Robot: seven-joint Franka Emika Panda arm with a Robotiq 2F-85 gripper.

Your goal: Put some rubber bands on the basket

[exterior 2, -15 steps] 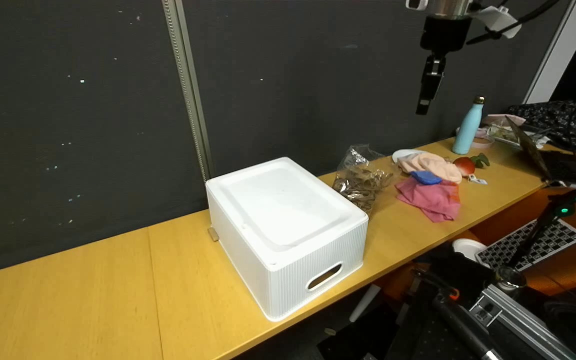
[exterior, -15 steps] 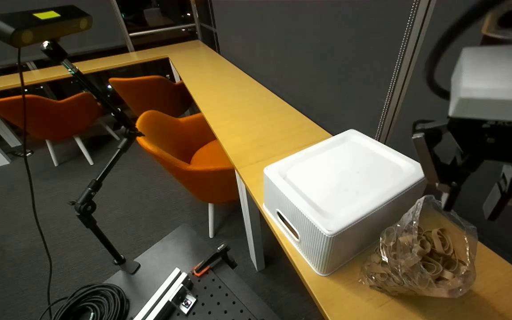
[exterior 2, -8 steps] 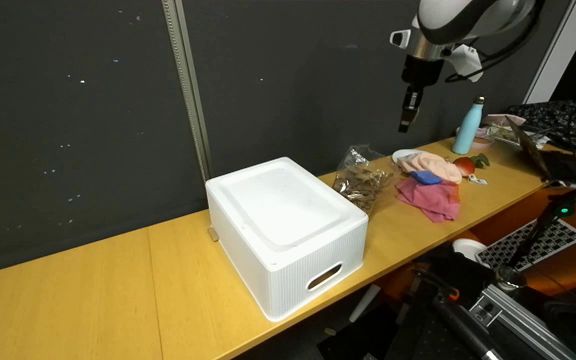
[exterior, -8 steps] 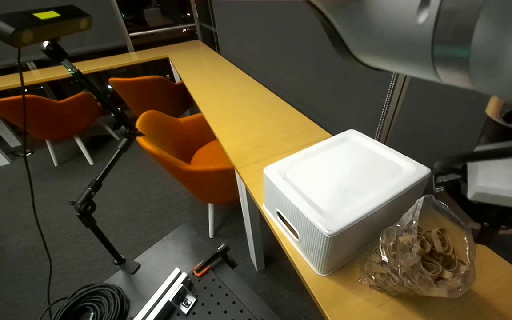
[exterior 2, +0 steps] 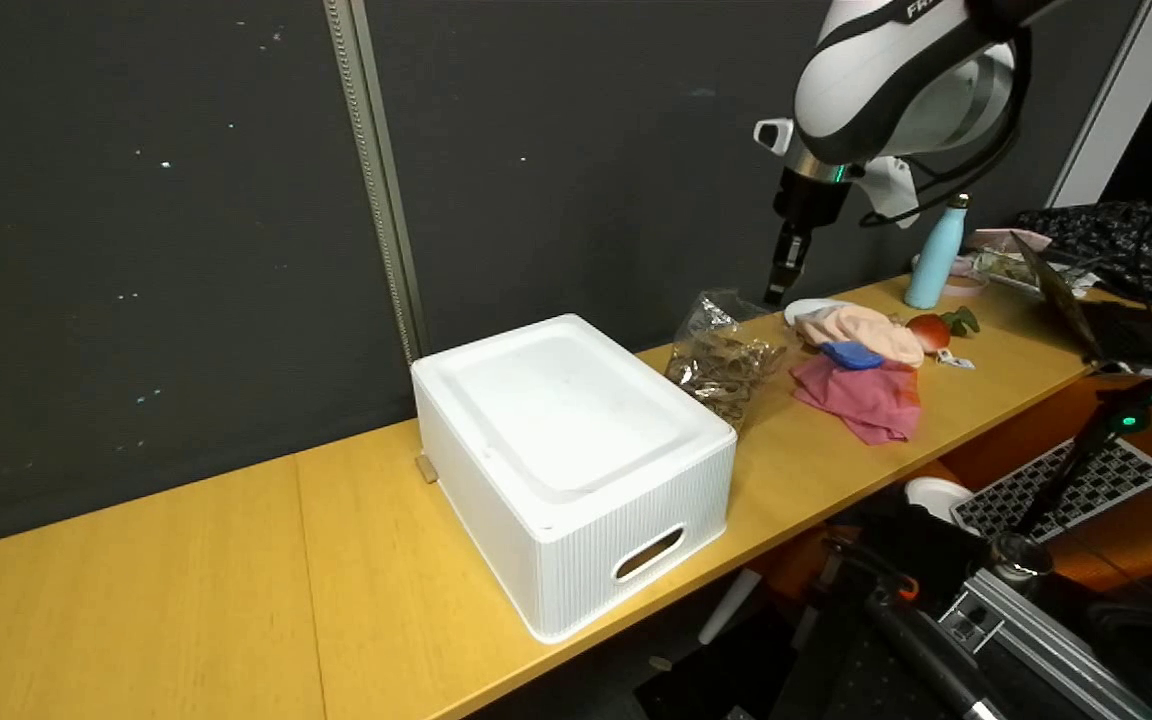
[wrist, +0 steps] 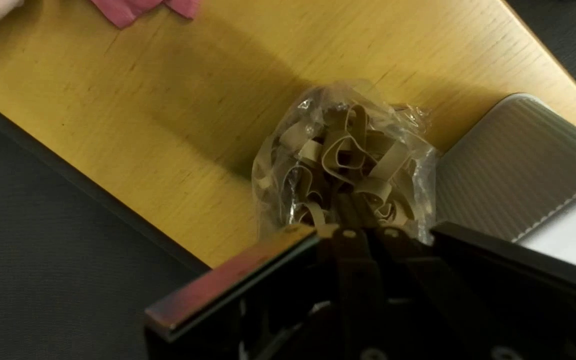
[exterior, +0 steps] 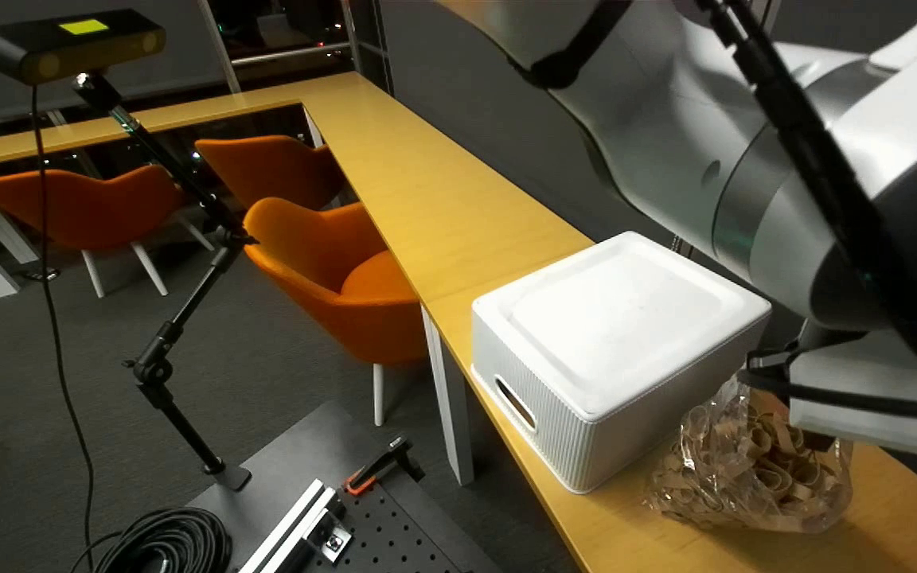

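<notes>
Hand [wrist: 354, 210]: fingertips together, no band seen between.
Descent: lowered toward the clear bag [exterior 2: 711, 318] this past second; picking seems next, once fingertips part.
Rubber bands [wrist: 340, 137]: inside that bag, near the tabletop [exterior 2: 146, 600] wall-side edge.
Basket [exterior 2: 566, 410]: unmoved, beside bag, reaching toward opposite edge.

Arm [exterior 2: 841, 95] is white, with a curved black band [exterior 2: 881, 115] and pale letters [exterior 2: 921, 9] starting "FR". Wrist ring [exterior 2: 816, 168] is silver, with a small green light [exterior 2: 840, 173]. Housing [exterior: 864, 370] is white and boxy; cable [exterior: 864, 403] across it is thin, black. Hose [exterior: 825, 163] is thick, black, segmented. Gripper [exterior 2: 776, 294] is black, fingers [exterior 2: 785, 270] slender. Wrist view shows round, pale screw heads [wrist: 349, 233] and one link [wrist: 233, 280] with a coppery-red sheen.
</notes>
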